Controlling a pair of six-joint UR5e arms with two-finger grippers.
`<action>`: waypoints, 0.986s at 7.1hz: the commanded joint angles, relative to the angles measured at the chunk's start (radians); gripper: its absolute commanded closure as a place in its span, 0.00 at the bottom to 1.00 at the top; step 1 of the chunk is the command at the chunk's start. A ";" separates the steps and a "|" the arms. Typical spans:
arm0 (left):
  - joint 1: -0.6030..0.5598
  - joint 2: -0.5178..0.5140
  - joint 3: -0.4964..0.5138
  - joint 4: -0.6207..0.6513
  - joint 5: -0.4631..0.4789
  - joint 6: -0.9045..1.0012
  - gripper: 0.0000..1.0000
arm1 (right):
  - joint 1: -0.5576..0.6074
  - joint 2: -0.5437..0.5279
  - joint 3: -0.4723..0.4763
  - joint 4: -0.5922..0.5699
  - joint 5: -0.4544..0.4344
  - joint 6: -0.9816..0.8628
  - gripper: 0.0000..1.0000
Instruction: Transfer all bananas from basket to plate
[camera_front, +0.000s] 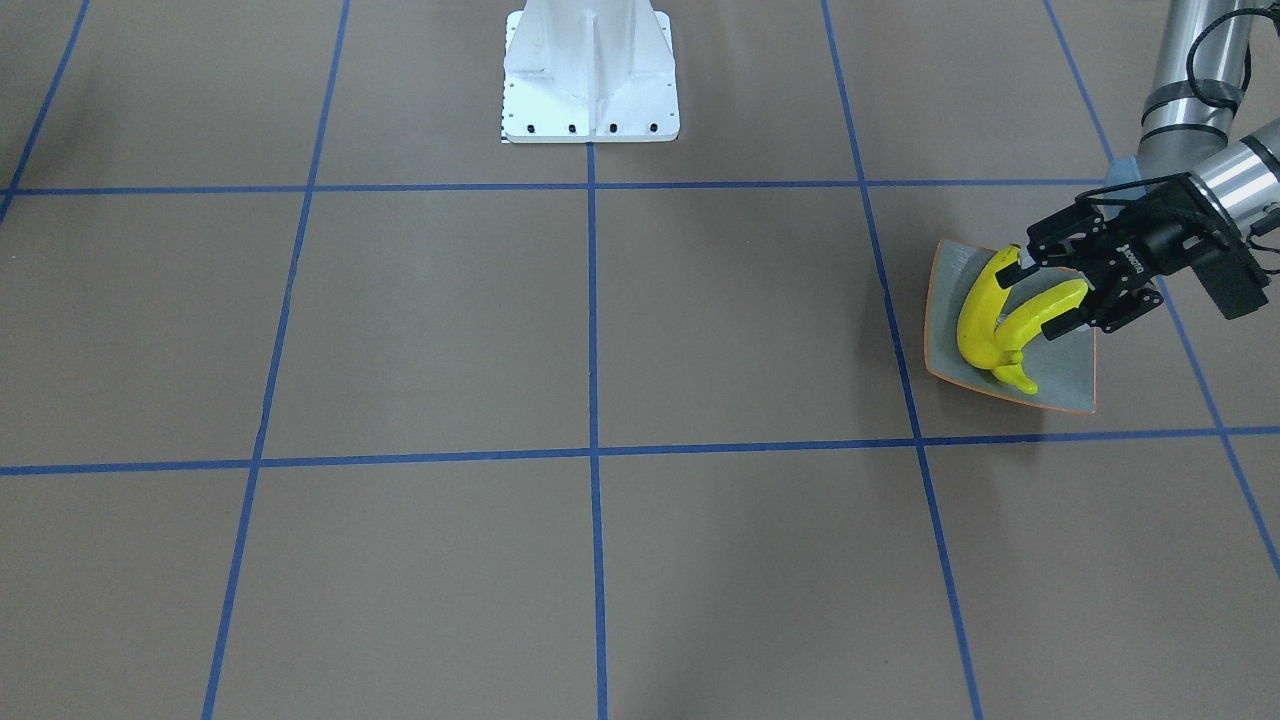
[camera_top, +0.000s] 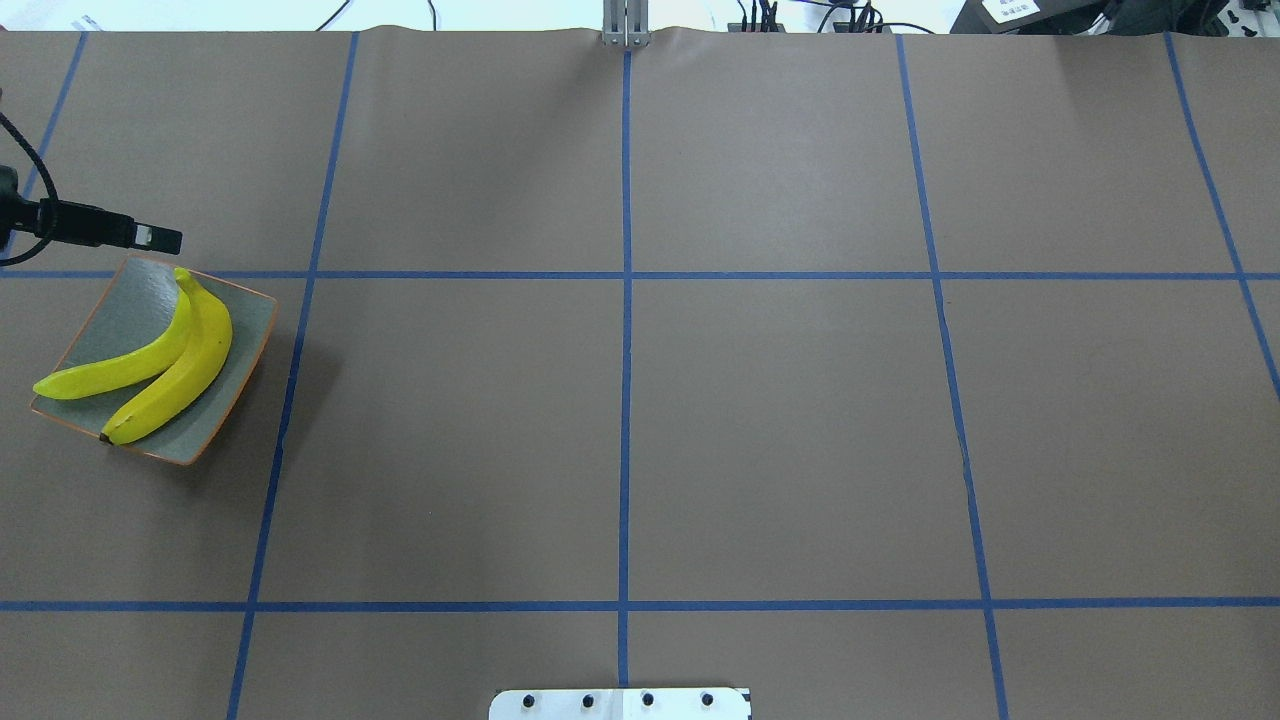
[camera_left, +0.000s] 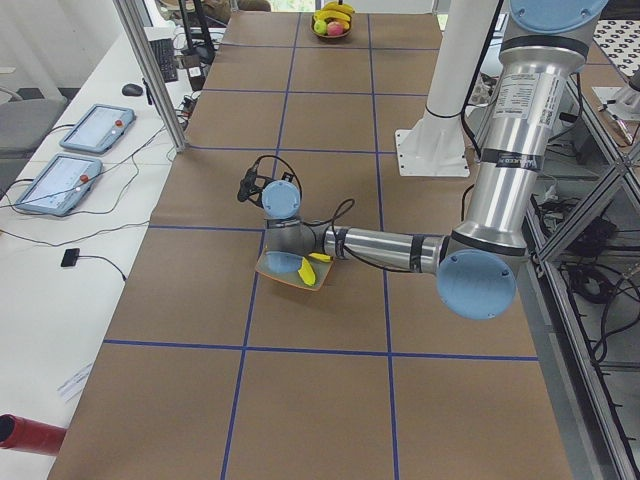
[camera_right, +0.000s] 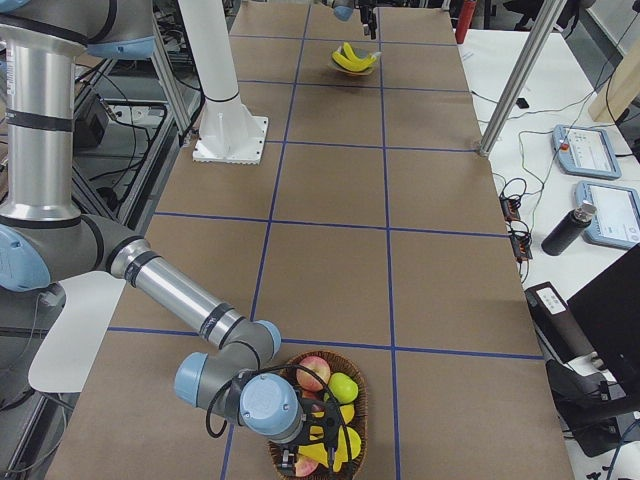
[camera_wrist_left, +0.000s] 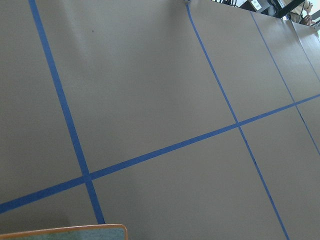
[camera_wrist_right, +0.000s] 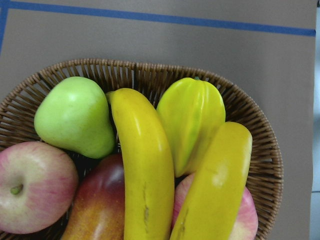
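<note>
Two yellow bananas (camera_top: 185, 365) (camera_top: 115, 372) lie side by side on the grey-blue plate (camera_top: 245, 320) at the table's left end; they also show in the front view (camera_front: 978, 310). My left gripper (camera_front: 1035, 300) is open and empty, hovering over the plate's far edge; it shows in the overhead view (camera_top: 160, 238) too. Two more bananas (camera_wrist_right: 145, 170) (camera_wrist_right: 215, 185) lie in the wicker basket (camera_wrist_right: 150, 70) at the right end. My right gripper (camera_right: 310, 440) hangs just over the basket (camera_right: 355, 385); it is open.
The basket also holds a green pear (camera_wrist_right: 75, 115), a star fruit (camera_wrist_right: 192, 120) and red apples (camera_wrist_right: 30, 185). The white robot pedestal (camera_front: 590, 70) stands at the table's near middle. Blue tape lines cross the brown table. The plate's corner (camera_wrist_left: 65, 232) shows in the left wrist view.
</note>
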 joint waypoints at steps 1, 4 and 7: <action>-0.004 0.007 -0.023 -0.001 0.000 0.000 0.00 | 0.000 -0.006 -0.023 0.027 -0.033 0.044 0.03; -0.007 0.009 -0.031 -0.001 0.000 0.000 0.00 | -0.001 -0.001 -0.120 0.217 -0.050 0.180 0.08; -0.007 0.023 -0.032 -0.004 0.000 0.006 0.00 | -0.008 0.002 -0.112 0.219 -0.038 0.219 0.36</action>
